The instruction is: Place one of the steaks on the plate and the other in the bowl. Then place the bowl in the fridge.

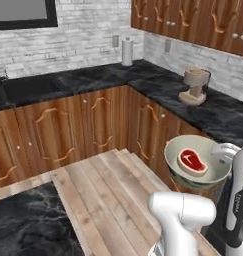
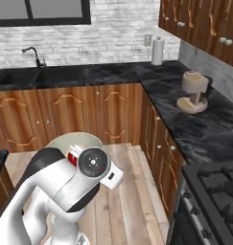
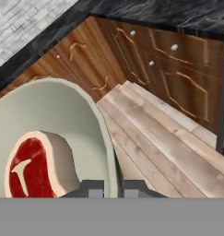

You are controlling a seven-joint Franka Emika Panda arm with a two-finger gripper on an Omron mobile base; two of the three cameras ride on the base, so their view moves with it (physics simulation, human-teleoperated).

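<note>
Gripper [image 3: 112, 188] pinches the bowl [image 3: 62, 120] by its rim wall, one finger each side; the bowl spreads toward ten o'clock, carried above the wood floor [image 1: 103, 190], red steak [image 1: 192, 160] lying inside.

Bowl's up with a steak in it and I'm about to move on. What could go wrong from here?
1. The gripper pinches the bowl by one spot on its rim, over bare wood floor; the bowl could swing or slip.
2. The bright red steak lies loose inside; a tilt could slide it out.
3. The corner cabinets stand near the bowl; a wide swing may clip them.
</note>
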